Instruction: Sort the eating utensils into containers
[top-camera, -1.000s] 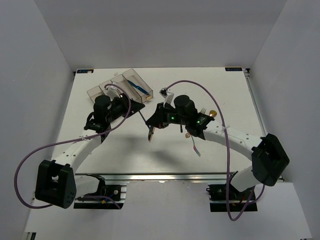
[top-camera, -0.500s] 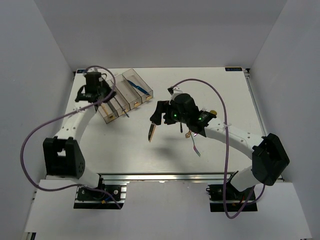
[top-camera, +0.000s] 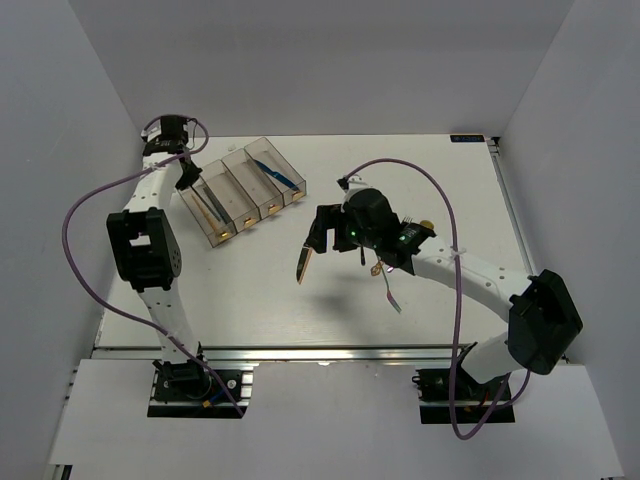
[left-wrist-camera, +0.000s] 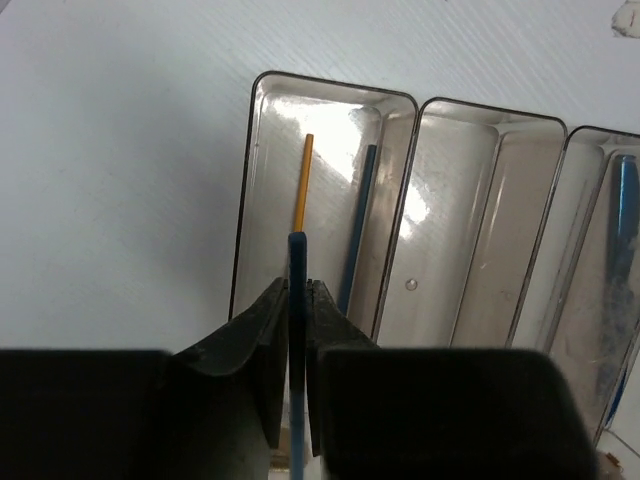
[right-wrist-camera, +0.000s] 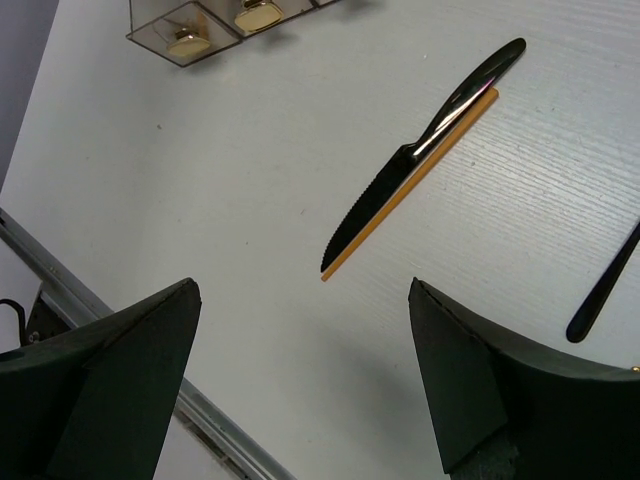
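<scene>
The right gripper (right-wrist-camera: 303, 295) is held nearest, above the matte white table (right-wrist-camera: 200, 200), with its black wedge-shaped fingers spread wide and nothing between them. Below it a glossy black knife (right-wrist-camera: 425, 140) with a serrated blade is laid flat, its tip turned toward 7 o'clock in the right wrist view. A slim wooden chopstick (right-wrist-camera: 358, 240) is laid along its 4 o'clock side, touching it. A rounded black handle (right-wrist-camera: 603, 287) is seen at 3 o'clock, well apart from the knife; the kind of utensil cannot be told.

Farther off, toward 10 o'clock on the table, the containers (top-camera: 232, 178) are set as a row of narrow clear-grey plastic bins with rounded corners. Small yellow tags (right-wrist-camera: 190, 40) are fixed at their near ends. Over the leftmost bin a thin dark blue chopstick (left-wrist-camera: 297, 255) is pinched by the left gripper (left-wrist-camera: 297, 290). In that bin a yellow wooden stick (left-wrist-camera: 303, 180) and another dark stick (left-wrist-camera: 358, 230) are laid lengthwise, side by side. A blue knife (left-wrist-camera: 622, 230) is laid in a bin farther toward 3 o'clock.
</scene>
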